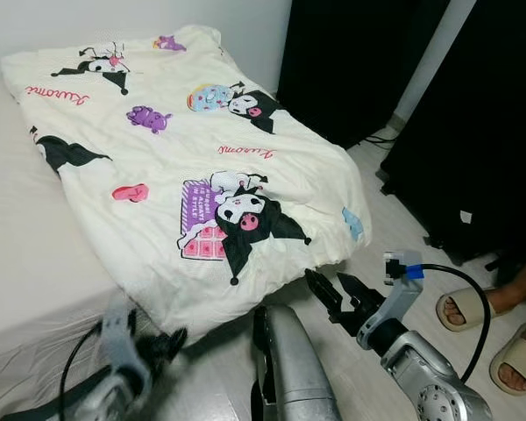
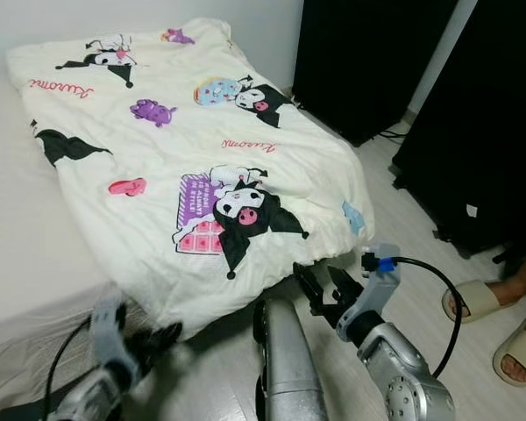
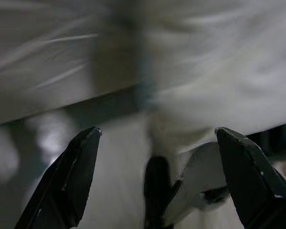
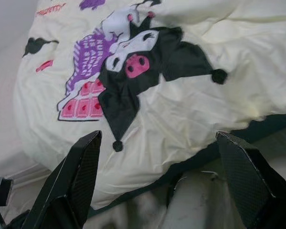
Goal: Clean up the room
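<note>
A cream quilt printed with black-and-purple cartoon figures lies spread across the bed, its near corner hanging over the edge toward the floor. My right gripper stands open just below that hanging hem, a short way off it, with nothing between its fingers. In the right wrist view the quilt lies straight ahead beyond the two spread fingers. My left gripper is low by the bed's side, blurred, open and holding nothing. The left wrist view shows the pale quilt edge ahead, out of focus.
A bare white mattress lies left of the quilt. Black furniture and a dark cabinet stand at the right. A person's feet in beige slippers rest on the pale floor at the far right. My silver torso part sits between the arms.
</note>
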Tool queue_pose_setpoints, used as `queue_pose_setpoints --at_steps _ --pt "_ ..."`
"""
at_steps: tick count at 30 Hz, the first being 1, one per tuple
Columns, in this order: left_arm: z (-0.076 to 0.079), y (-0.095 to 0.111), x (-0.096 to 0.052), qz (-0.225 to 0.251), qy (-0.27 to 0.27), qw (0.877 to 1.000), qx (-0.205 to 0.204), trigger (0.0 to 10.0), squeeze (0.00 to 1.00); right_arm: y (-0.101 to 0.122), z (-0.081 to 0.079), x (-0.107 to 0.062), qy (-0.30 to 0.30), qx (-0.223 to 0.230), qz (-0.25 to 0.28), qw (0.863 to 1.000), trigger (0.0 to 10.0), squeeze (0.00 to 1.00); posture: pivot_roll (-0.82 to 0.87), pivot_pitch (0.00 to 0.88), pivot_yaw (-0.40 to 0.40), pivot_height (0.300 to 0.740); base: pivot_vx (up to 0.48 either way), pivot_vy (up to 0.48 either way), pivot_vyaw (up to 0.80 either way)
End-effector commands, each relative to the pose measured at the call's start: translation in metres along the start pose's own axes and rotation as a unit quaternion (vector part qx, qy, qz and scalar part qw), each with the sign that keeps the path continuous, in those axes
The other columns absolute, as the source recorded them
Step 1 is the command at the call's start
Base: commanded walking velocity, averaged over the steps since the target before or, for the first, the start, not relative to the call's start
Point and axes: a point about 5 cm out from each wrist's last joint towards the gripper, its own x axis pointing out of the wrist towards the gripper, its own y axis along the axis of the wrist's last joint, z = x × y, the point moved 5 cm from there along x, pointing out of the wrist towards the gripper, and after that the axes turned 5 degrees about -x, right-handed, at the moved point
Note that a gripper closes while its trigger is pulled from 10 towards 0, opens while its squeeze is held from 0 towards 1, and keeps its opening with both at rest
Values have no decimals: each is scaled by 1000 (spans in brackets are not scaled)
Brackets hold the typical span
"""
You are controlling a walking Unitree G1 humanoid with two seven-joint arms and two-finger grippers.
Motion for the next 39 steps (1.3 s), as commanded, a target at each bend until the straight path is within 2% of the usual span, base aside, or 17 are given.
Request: queue_pose_setpoints --at_steps 1,2,5,9,10,14,15,16,20,21,22,23,25,30,31,36,39 --pt "-18 0 -8 6 39 999 -24 10000 0 -2 -1 -3 -2 1 -5 1000 10000 0 -222 288 -69 387 0 0 0" --pt "-33 6 -16 30 73 996 -49 10000 0 -4 0 -4 -3 3 -7 1000 10000 0 -222 288 -69 387 0 0 0" --pt "-54 15 -28 75 122 986 -89 10000 0 -6 0 -5 -4 5 -11 1000 10000 0 -205 297 -80 387 0 0 0" --pt "-54 22 -28 103 118 982 -105 10000 0 -7 0 -6 -4 5 -13 1000 10000 0 -206 302 -89 387 0 0 0" --pt "-46 26 -23 111 98 983 -107 10000 0 -7 -1 -6 -3 6 -15 1000 10000 0 -207 308 -98 387 0 0 0" --pt "16 36 4 122 -68 978 -153 10000 0 -12 -1 -7 -5 9 -25 1000 10000 0 -208 316 -109 387 0 0 0" --pt "16 36 4 122 -68 978 -153 10000 0 -12 -1 -7 -5 9 -25 1000 10000 0 -208 316 -109 387 0 0 0" --pt "38 36 9 118 -132 970 -165 10000 0 -13 -2 -9 -6 9 -28 1000 10000 0 -214 323 -113 387 0 0 0" --pt "46 36 11 115 -148 969 -162 10000 0 -13 -2 -10 -6 9 -28 1000 10000 0 -224 329 -115 387 0 0 0" --pt "57 33 14 105 -166 968 -157 10000 659 -12 -2 -11 -7 9 -27 1000 10000 0 -227 331 -118 387 0 0 0" --pt "57 33 14 105 -166 968 -157 10000 659 -12 -2 -11 -7 9 -27 1000 10000 0 -227 331 -118 387 0 0 0" --pt "68 28 18 92 -178 969 -143 10000 1000 -12 -1 -12 -8 9 -27 1000 10000 0 -230 335 -118 387 0 0 0" --pt "84 26 24 86 -189 970 -127 10000 1000 -12 -1 -13 -10 10 -28 1000 10000 0 -231 338 -120 387 0 0 0" --pt "94 37 29 106 -200 965 -130 10000 1000 -13 -2 -14 -11 10 -31 999 10000 0 -236 340 -121 387 0 0 0" --pt "96 42 30 112 -208 962 -139 10000 0 -13 -3 -14 -11 10 -32 999 10000 0 -236 340 -121 387 0 0 0" --pt "95 49 29 114 -219 957 -152 10000 0 -12 -2 -15 -13 10 -31 999 10000 0 -240 340 -122 387 0 0 0" --pt "89 46 30 114 -196 964 -140 10000 0 -10 -1 -17 -16 10 -29 999 10000 0 -244 342 -123 387 0 0 0"
